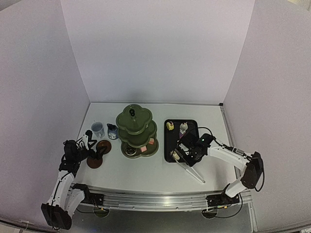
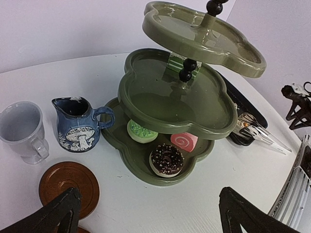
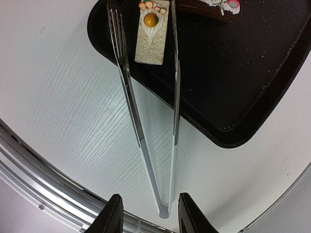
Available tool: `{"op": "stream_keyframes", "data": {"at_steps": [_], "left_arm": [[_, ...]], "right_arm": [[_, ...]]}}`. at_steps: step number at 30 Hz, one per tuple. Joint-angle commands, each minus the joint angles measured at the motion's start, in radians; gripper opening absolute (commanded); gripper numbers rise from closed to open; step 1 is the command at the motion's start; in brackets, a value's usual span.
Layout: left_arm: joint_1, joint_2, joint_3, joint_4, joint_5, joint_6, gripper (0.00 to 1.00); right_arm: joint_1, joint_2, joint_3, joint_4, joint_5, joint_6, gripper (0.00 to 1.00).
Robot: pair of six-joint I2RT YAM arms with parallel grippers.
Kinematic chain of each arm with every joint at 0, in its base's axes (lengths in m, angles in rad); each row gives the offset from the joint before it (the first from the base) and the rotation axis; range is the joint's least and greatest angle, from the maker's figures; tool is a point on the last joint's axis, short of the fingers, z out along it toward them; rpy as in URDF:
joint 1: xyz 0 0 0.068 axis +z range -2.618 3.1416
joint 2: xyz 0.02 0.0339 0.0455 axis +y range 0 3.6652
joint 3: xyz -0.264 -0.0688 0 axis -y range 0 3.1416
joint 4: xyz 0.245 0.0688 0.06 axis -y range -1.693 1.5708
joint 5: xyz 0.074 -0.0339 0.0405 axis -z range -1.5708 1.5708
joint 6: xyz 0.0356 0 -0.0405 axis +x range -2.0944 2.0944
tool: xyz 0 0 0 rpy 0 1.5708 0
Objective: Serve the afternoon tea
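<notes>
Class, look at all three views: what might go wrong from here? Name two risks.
The metal tongs only straddle the cream slice on the black tray; gripped near the hinge, they may drop it. The open left gripper hangs close to the brown saucer and mushroom jug; a sweep might knock them.

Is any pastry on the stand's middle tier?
Yes, the middle tier holds a green-and-white striped one; at least four pastries sit on the bottom tier.
</notes>
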Motion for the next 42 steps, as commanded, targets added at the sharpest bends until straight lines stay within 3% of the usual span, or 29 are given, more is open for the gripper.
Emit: {"op": "stream_keyframes", "data": {"at_steps": [1,6,8,23,32,42], "left_arm": [[0.004,-0.015,0.004,0.009,0.0,-0.001,1.0],[0.004,-0.014,0.003,0.015,0.002,-0.004,1.0],[0.004,-0.014,0.003,0.012,0.003,-0.003,1.0],[0.004,-0.022,0.001,0.022,0.018,0.001,1.0],[0.004,-0.027,0.001,0.023,0.022,-0.003,0.99],[0.004,-0.032,0.0,0.024,0.01,0.003,1.0]], "right_arm": [[-0.009,-0.004,-0.023,0.05,-0.021,0.046,0.38],[-0.009,-0.019,-0.112,0.1,-0.009,0.123,0.54],[-0.009,-0.021,-0.146,0.112,-0.019,0.143,0.56],[-0.01,0.064,-0.268,0.185,-0.11,0.245,0.55],[-0.029,0.124,-0.255,0.184,-0.065,0.282,0.54],[-0.029,0.002,-0.185,0.165,-0.071,0.236,0.51]]}}
